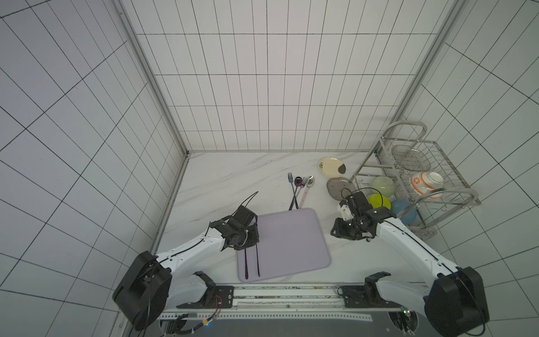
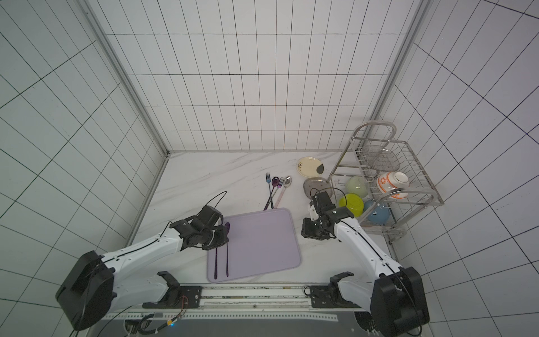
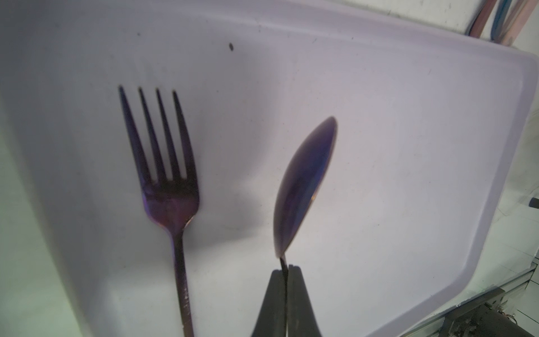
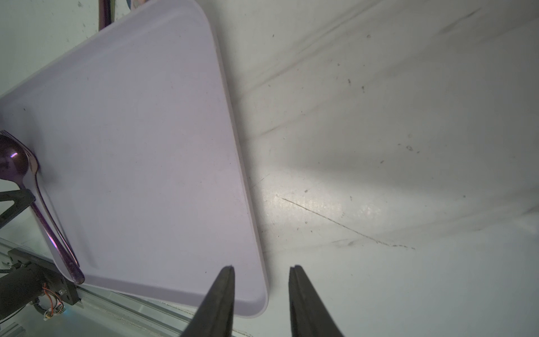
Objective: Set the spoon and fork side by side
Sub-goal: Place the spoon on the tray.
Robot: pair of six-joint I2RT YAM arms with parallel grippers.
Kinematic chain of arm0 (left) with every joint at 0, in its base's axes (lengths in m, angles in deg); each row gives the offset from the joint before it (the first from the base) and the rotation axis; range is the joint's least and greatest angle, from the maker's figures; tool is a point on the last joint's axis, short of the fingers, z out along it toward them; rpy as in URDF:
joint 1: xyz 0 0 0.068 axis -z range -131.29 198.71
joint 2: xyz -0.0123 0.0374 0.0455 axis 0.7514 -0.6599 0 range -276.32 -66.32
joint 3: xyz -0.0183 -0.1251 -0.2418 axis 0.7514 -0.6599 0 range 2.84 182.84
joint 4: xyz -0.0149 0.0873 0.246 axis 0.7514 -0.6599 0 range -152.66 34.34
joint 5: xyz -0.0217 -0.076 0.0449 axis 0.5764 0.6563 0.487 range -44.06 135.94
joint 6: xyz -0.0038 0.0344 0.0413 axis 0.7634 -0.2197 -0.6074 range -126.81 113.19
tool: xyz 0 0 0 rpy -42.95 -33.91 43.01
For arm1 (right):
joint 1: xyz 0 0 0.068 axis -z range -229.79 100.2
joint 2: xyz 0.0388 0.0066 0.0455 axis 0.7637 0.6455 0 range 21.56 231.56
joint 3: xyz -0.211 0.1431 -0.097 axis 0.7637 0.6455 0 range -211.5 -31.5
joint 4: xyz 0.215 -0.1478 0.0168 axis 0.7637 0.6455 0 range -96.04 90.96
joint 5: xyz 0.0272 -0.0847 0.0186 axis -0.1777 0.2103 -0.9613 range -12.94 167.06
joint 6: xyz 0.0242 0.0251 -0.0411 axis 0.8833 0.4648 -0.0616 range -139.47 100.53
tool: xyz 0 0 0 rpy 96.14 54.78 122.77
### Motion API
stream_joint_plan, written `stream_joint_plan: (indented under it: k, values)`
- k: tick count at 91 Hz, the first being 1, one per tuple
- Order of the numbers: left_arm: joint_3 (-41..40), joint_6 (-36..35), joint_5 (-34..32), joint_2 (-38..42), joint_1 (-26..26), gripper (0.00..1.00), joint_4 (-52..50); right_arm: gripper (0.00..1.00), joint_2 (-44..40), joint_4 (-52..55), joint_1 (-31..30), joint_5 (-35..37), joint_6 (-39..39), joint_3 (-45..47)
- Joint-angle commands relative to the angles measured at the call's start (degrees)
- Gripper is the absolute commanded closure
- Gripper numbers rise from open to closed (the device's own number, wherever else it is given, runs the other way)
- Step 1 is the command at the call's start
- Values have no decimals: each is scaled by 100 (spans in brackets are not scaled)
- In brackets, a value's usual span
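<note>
A dark purple fork (image 3: 169, 198) lies flat near the left edge of the lilac tray (image 3: 379, 146). Its handle (image 1: 246, 264) points toward the table's front. Right beside it, my left gripper (image 3: 285, 267) is shut on the neck of a matching purple spoon (image 3: 306, 186), whose bowl is turned on its edge. In both top views the spoon's handle (image 1: 257, 262) (image 2: 227, 262) runs parallel to the fork's handle (image 2: 215, 264). My right gripper (image 4: 262, 267) is open and holds nothing. It hovers at the tray's right edge (image 1: 323, 242).
Behind the tray lie a blue fork (image 1: 290, 178), a purple spoon (image 1: 298, 182) and a silver spoon (image 1: 310, 181). A cream plate (image 1: 331, 166) and a grey plate (image 1: 338, 186) sit further right. A metal dish rack (image 1: 408, 175) with bowls stands at the right wall.
</note>
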Motion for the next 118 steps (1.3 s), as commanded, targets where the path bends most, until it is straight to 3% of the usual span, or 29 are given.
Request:
stream_joint_plan:
  k: [1,44,64,118]
  values:
    - [-123,20,-38,-13,10,100,202,65,-47,76,-77,111,23,60]
    - [-239,-89,-172,-237,0,100,230,65,-9,102,-202,183,44,47]
    - [-214,-121,-178,-328,-4,88,224,66,13,108,-219,184,42,47]
    - [4,48,-184,-116,-6,71,-110,65,-10,103,-254,251,66,46]
